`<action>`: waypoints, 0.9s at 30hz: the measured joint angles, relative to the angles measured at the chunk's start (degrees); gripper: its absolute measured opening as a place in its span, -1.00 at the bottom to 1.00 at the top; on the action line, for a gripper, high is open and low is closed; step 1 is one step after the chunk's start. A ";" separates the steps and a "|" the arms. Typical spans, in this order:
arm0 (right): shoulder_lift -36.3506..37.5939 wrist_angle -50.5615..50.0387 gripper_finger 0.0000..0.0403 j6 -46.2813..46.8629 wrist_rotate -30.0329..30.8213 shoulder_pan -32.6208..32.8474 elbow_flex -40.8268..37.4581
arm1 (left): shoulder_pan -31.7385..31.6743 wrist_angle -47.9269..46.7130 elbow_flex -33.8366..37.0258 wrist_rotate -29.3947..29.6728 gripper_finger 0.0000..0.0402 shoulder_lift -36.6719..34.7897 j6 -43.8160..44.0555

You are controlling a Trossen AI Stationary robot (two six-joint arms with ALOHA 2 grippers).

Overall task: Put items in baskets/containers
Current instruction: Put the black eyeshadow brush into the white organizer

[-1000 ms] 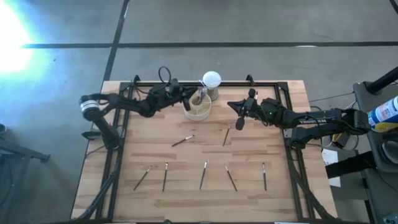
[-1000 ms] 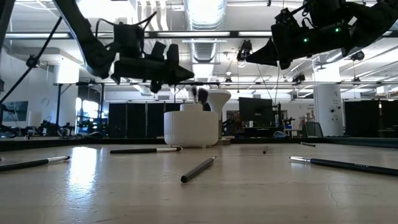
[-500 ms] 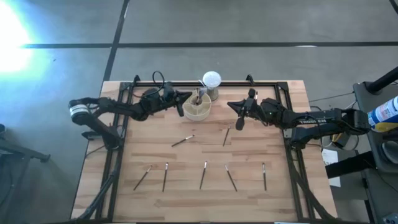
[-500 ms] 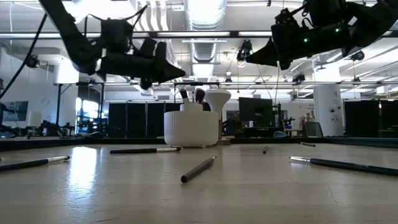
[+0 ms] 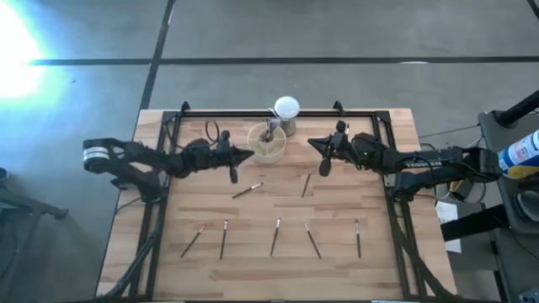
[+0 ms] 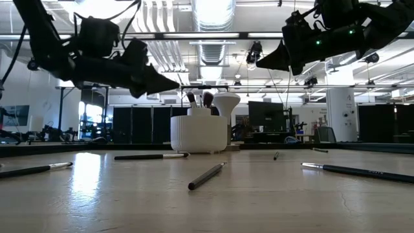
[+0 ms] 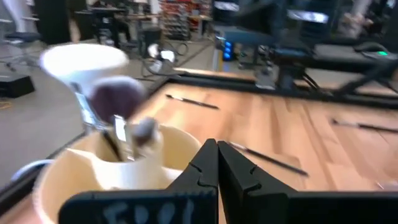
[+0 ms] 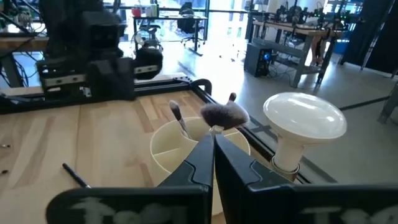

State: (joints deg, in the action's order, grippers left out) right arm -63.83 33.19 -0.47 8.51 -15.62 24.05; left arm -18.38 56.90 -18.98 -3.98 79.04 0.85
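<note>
A round cream cup (image 5: 268, 144) with ribbed walls and inner dividers stands near the far edge of the pale wood-plank table (image 5: 362, 269), just beside a white ball (image 5: 286, 108) on a small stand. A few brushes (image 6: 200, 99) stand upright in the cup, one with a fluffy head.

The left gripper (image 5: 246, 155) hangs above the table just left of the cup, its dark pointed fingers pressed together with nothing between them; the cup sits close ahead of their tips. The right gripper (image 5: 313, 142) hovers to the cup's right, a little farther off, its fingers likewise closed and empty.

Eight thin dark-handled brushes lie flat on the wood: one beneath the right gripper, two (image 5: 248, 190) in the middle, between and nearer than the grippers, and five (image 5: 275, 236) in a loose row toward the near edge, well apart from both jaws.
</note>
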 joint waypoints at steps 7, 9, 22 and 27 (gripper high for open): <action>0.00 0.02 -0.96 -0.18 0.00 0.00 0.00 | 4.54 -2.03 0.14 0.28 -1.00 0.40 -1.38; 0.00 0.02 -0.96 -0.18 0.00 0.00 0.00 | 5.45 -2.68 -0.02 0.77 -1.00 0.38 -1.36; 0.00 0.04 -0.96 -0.17 0.00 0.00 0.00 | 13.54 -22.19 -6.76 13.14 -1.00 3.12 0.37; 0.00 0.02 -0.96 -0.16 0.00 0.00 0.00 | 14.83 -22.99 -10.30 13.29 -1.00 7.93 2.05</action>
State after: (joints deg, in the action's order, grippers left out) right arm -63.83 33.21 -0.62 8.51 -15.62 24.05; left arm -3.55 33.91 -29.28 9.31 86.97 2.90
